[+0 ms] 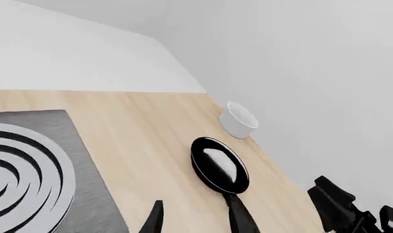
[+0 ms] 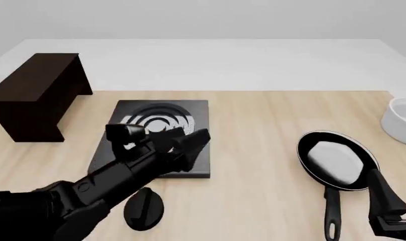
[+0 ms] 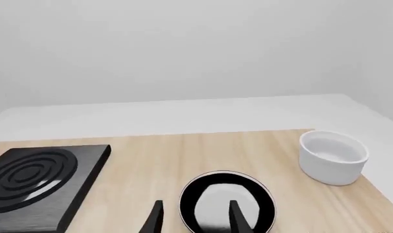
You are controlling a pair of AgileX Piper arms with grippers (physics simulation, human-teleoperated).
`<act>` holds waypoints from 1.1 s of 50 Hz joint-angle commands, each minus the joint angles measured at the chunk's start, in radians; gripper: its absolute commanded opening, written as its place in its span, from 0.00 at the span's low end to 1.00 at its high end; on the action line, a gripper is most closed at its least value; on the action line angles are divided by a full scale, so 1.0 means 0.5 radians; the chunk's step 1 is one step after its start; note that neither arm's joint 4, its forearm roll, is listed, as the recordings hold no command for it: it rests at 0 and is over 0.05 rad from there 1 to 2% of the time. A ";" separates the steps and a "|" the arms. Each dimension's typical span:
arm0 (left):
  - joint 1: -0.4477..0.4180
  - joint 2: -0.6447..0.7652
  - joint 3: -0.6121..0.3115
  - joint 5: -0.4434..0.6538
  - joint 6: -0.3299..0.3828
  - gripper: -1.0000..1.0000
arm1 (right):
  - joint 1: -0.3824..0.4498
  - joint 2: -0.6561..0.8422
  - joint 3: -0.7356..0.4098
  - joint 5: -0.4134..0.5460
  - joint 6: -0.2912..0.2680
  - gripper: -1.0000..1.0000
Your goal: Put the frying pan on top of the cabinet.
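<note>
Pale wooden table (image 2: 256, 130) amid plain white walls (image 3: 183, 43), soft even light.

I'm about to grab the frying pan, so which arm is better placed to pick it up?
Right. The right gripper hovers open beside the frying pan and its handle, at the table's right. The left gripper hangs over the stove plate, farther away.

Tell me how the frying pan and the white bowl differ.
The frying pan is glossy black; the white bowl is white. The frying pan is shallow with a long handle, while the white bowl is deeper, straight-walled and handleless. The frying pan lies nearer the arms, the white bowl farther back by the edge. Both are round and sit upright on the table.
</note>
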 commanded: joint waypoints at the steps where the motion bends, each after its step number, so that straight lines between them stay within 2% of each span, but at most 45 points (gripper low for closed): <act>1: -0.338 0.322 -0.150 -0.162 -0.369 1.00 | -0.006 0.019 0.001 -0.019 0.020 1.00; 6: -0.433 0.421 -0.194 -0.245 -0.510 1.00 | -0.005 0.036 0.000 -0.032 0.026 1.00; 12: -0.523 0.509 -0.242 -0.317 -0.598 1.00 | -0.006 0.037 0.001 -0.035 0.031 1.00; 13: -0.539 0.557 -0.244 -0.360 -0.666 1.00 | -0.006 0.033 0.001 -0.032 0.031 1.00; 18: -0.569 0.647 -0.314 -0.399 -0.763 1.00 | -0.008 0.027 0.001 -0.026 0.038 1.00; 20: -0.563 0.711 -0.352 -0.414 -0.844 1.00 | -0.009 0.038 0.001 -0.036 0.041 1.00; 21: -0.569 0.701 -0.360 -0.413 -0.831 1.00 | -0.009 0.043 0.001 -0.040 0.042 1.00; 27: -0.573 0.879 -0.441 -0.478 -1.005 1.00 | -0.008 0.049 0.002 -0.046 0.052 1.00; 39: -0.576 1.131 -0.594 -0.494 -1.139 1.00 | -0.010 0.043 0.003 -0.042 0.073 1.00; 47: -0.557 1.315 -0.679 -0.531 -1.276 1.00 | -0.013 0.043 0.003 -0.043 0.083 1.00; 55: -0.540 1.439 -0.748 -0.522 -1.330 1.00 | -0.011 0.072 0.002 -0.069 0.092 1.00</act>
